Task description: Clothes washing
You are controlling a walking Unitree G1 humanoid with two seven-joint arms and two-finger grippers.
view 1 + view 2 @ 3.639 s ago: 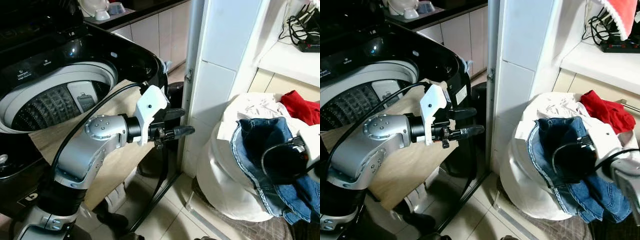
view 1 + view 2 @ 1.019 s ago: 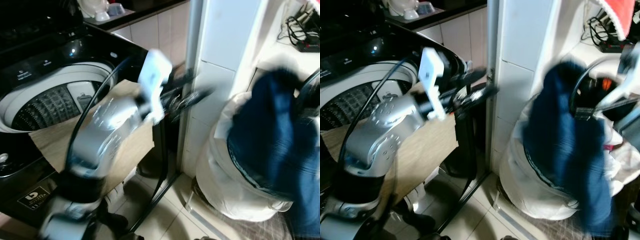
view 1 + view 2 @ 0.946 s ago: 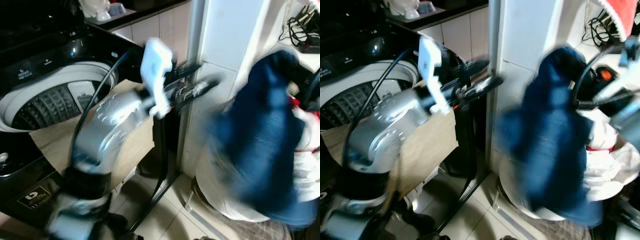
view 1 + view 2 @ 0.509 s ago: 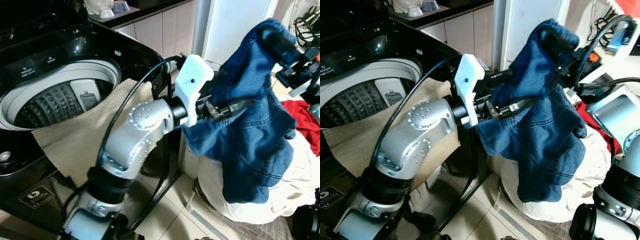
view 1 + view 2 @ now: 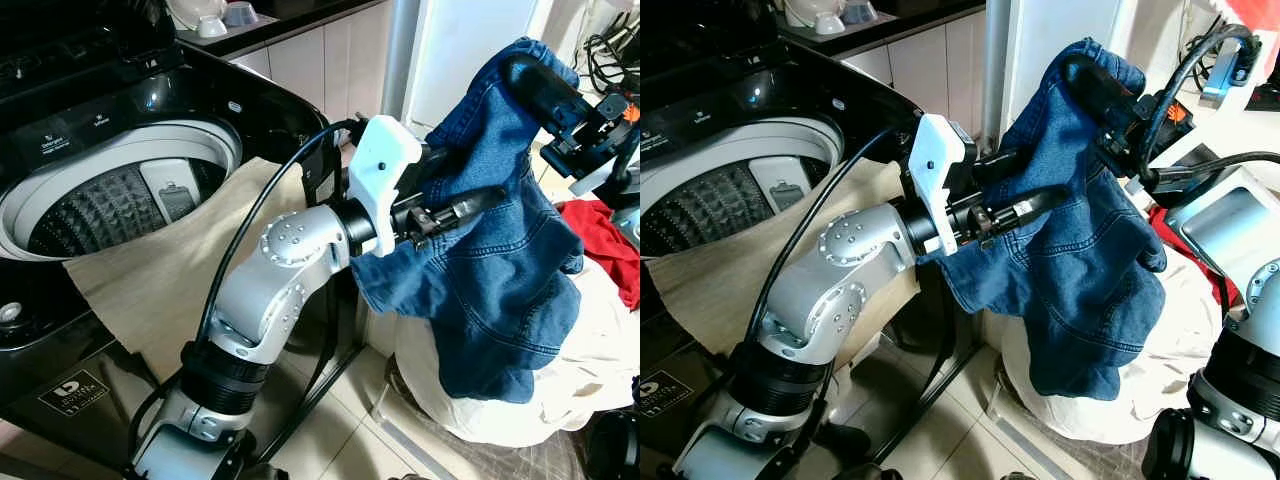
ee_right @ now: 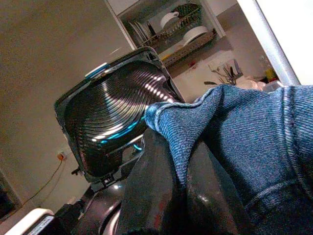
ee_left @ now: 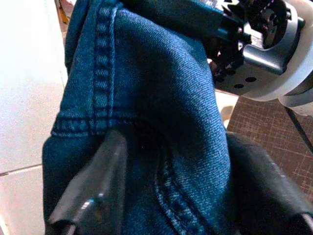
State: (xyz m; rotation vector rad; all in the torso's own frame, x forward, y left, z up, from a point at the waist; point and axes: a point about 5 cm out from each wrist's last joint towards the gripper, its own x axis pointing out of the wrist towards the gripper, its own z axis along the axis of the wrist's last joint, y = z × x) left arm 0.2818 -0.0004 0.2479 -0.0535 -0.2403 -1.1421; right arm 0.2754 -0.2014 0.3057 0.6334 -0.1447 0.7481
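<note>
Closest to me the left arm bends up from the floor, and its left pincer (image 5: 455, 208) reaches sideways into a pair of blue jeans (image 5: 500, 270); in the left wrist view the denim bunches between the two black fingers (image 7: 93, 196), but the pincer is still open around the cloth. The jeans hang in the air between the two arms, above and in front of a white laundry bag (image 5: 470, 400) that sits on a brown-covered seat, their lower edge drooping against the bag's side. Higher up, the right pincer (image 5: 540, 85) has the top of the jeans draped over it, and the right wrist view shows its fingers (image 6: 156, 196) pinched together on the hem. A red garment (image 5: 600, 235) lies on the heap in the bag, just beyond the denim. To the robot's left stands a black top-loading washing machine (image 5: 150, 110) with its lid up and the ribbed drum (image 5: 95, 205) open, a beige cloth (image 5: 170, 275) hanging over its front rim. Farther back, bowls (image 5: 215, 18) rest on a dark kitchen counter.
</note>
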